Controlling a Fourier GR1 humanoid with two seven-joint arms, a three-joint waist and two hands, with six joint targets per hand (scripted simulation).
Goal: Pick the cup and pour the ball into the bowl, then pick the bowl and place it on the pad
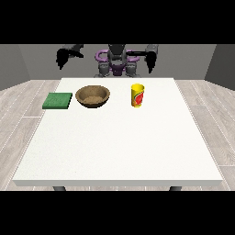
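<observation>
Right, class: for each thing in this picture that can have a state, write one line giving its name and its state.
Yellow cup with a red label: upright on the white table, untouched.
Brown wooden bowl: upright, open side up, between pad and cup.
Green square pad: flat, nothing on it.
Hand at the view's left: raised, holding nothing.
Hand at the view's right: raised, holding nothing.
Ball: not visible from here.

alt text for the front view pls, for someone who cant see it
A white table holds, in a row from the view's left, a green pad, a brown bowl and an upright yellow cup, each apart from the others. Behind it, the robot holds both black hands, at the view's left and right, raised above the far edge, touching nothing.
</observation>
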